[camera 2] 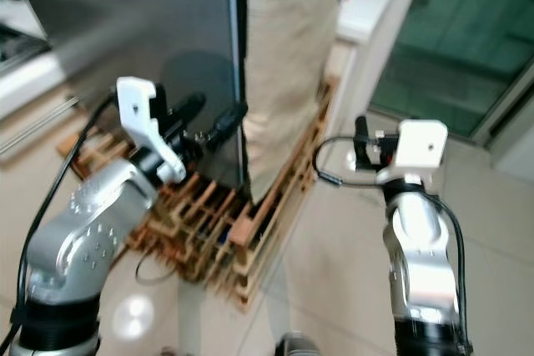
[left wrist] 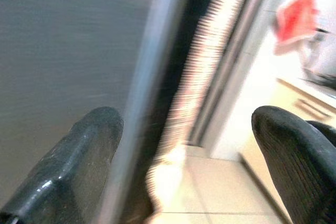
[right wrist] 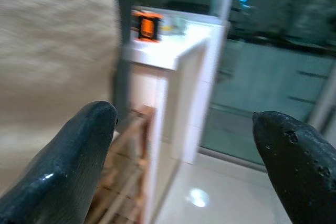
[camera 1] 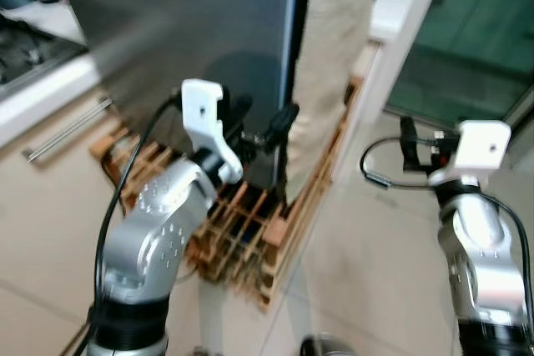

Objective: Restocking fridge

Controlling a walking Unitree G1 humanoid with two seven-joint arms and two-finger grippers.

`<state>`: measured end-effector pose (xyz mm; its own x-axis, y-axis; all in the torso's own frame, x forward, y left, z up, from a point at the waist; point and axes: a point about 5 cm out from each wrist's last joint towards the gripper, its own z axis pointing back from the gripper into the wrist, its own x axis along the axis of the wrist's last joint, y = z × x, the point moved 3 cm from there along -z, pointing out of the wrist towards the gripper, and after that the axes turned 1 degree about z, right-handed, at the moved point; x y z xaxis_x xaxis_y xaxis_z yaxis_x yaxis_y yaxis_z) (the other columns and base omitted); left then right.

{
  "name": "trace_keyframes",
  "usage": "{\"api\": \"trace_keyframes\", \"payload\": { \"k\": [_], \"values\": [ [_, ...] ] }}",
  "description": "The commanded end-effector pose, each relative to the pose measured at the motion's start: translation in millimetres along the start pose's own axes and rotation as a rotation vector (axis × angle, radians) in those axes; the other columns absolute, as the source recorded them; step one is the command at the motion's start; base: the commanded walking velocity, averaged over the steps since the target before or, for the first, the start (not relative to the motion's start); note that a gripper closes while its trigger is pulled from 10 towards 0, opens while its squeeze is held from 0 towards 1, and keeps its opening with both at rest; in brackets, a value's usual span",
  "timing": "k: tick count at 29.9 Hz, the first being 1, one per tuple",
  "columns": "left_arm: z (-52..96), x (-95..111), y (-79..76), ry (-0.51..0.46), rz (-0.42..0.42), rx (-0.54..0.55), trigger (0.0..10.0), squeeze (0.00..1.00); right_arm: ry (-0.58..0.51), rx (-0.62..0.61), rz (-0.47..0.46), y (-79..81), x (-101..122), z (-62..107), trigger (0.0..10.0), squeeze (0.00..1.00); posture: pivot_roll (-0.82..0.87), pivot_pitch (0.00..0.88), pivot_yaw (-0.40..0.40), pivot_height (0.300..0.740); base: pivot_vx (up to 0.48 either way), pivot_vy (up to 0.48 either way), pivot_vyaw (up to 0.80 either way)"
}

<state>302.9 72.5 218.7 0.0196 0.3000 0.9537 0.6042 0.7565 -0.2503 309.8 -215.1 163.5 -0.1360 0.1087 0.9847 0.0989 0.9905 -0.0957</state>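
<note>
1. Both end effectors stood wide open, empty: left end effector (camera 1: 265,127) at the fridge (camera 1: 192,31) door's edge, right end effector (camera 1: 406,149) raised aside.
2. Opening seemed the step; next, hooking that edge.

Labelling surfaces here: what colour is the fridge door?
Dark brushed grey, the fridge door shows best in the left eye view.

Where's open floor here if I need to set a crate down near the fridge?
Bare tile lies right of the wooden pallet, around the right end effector, up to the white counter. Left of the pallet, tile runs toward the cabinet. Crowded spot: the fridge door edge, where the left end effector reaches.
</note>
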Motion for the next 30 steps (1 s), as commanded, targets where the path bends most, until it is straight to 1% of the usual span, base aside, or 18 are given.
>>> {"api": "trace_keyframes", "payload": {
  "k": [1,4,7,13,15,23,26,27,30],
  "values": [
    [-1.1,6,-7.4,-0.026,-0.005,-0.042,10.0,0.0,-0.008,-0.011,0.008,-4.6,2,1.4,10.0,0.0,-0.15,0.052,0.007,0.728,0.0,0.0,-0.4],
    [0.4,8,-6.5,-0.03,-0.009,-0.043,10.0,0.0,-0.013,-0.012,0.008,-3.2,2,2.2,10.0,0.0,-0.15,0.052,0.007,0.728,0.0,0.0,0.0],
    [2.6,11,-8.7,-0.036,-0.007,-0.06,10.0,0.0,-0.013,-0.005,0.004,-0.1,1,1.6,10.0,0.0,-0.14,0.052,0.006,0.728,0.0,0.0,0.0],
    [-0.6,2,8.4,0.005,-0.054,0.059,10.0,0.0,-0.014,0.008,0.001,4.0,0,-0.2,10.0,0.0,-0.13,0.047,0.002,0.728,0.0,0.0,0.0],
    [-2.7,0,10.5,0.014,-0.064,0.079,10.0,0.0,-0.014,0.01,0.0,4.6,0,-0.5,10.0,0.0,-0.13,0.044,0.002,0.728,0.0,0.0,0.0],
    [-11.5,-2,9.6,0.019,-0.055,0.092,10.0,0.0,-0.018,0.011,0.001,4.9,0,-1.3,10.0,0.0,-0.14,0.031,0.003,0.728,0.0,0.0,0.0],
    [-13.5,0,7.8,0.006,-0.045,0.084,10.0,0.0,-0.02,0.01,0.002,4.5,1,-1.4,10.0,0.0,-0.15,0.029,0.004,0.728,0.0,0.0,0.0],
    [-14.5,4,5.0,-0.009,-0.04,0.065,10.0,0.0,-0.022,0.007,0.005,3.0,1,-1.2,10.0,0.0,-0.15,0.026,0.003,0.728,0.0,0.0,0.0],
    [-14.0,6,2.8,-0.017,-0.034,0.046,10.0,0.0,-0.02,0.004,0.009,0.7,1,-0.7,10.0,0.0,-0.15,0.024,0.002,0.728,0.0,0.0,0.0]
  ]
}}
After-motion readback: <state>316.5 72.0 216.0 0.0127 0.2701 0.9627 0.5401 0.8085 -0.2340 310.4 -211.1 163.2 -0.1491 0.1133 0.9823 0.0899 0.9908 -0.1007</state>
